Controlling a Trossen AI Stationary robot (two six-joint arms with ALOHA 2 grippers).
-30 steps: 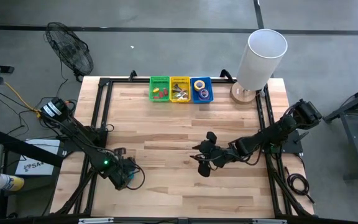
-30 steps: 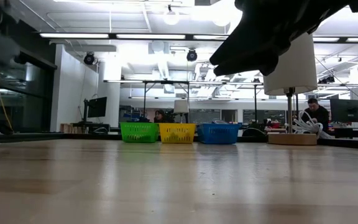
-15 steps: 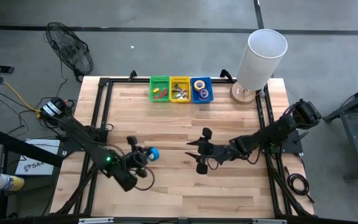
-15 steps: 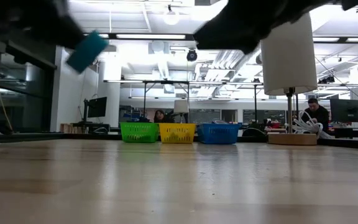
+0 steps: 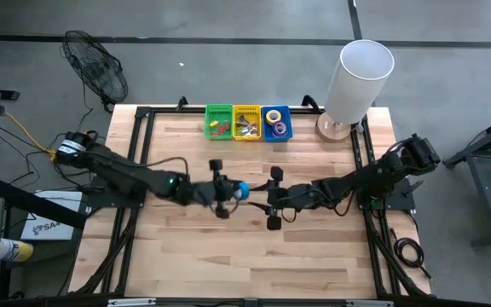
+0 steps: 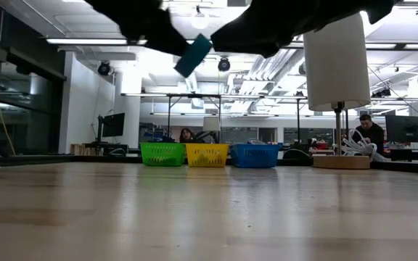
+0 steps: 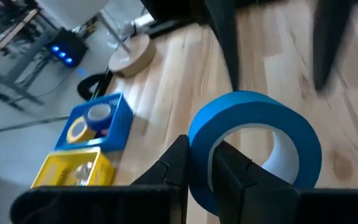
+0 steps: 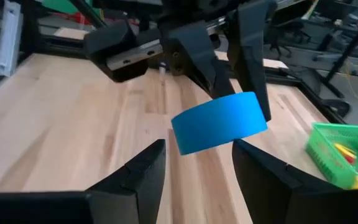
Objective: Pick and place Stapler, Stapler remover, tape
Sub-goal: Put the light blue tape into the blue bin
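Mid-surface (image 5: 228,247), above the wood: left end effector (image 5: 227,189) pinched tight on the wall of a blue tape roll (image 5: 239,189), one finger through the open centre, one outside. Roll carried clear of the boards, well up in the low view (image 6: 193,55).

Right end effector (image 5: 273,198) just beside it, facing the left one, fingers (image 8: 135,180) parted and empty. Roll (image 8: 219,122) sits directly ahead of that gap, slightly above the fingertips, broad band side-on to them.

Key relation: roll's hole axis looks roughly crosswise to the right arm's approach, so the right fingers would close along the roll's diameter rather than enter the hole. Probably a handover setting up; hard to be sure from the overhead, where the two end effectors nearly merge.

Blue bin (image 5: 276,122) at the far edge already holds tape rolls; yellow bin (image 5: 246,122) and green bin (image 5: 219,121) beside it. Right arm nearer the blue bin's side.
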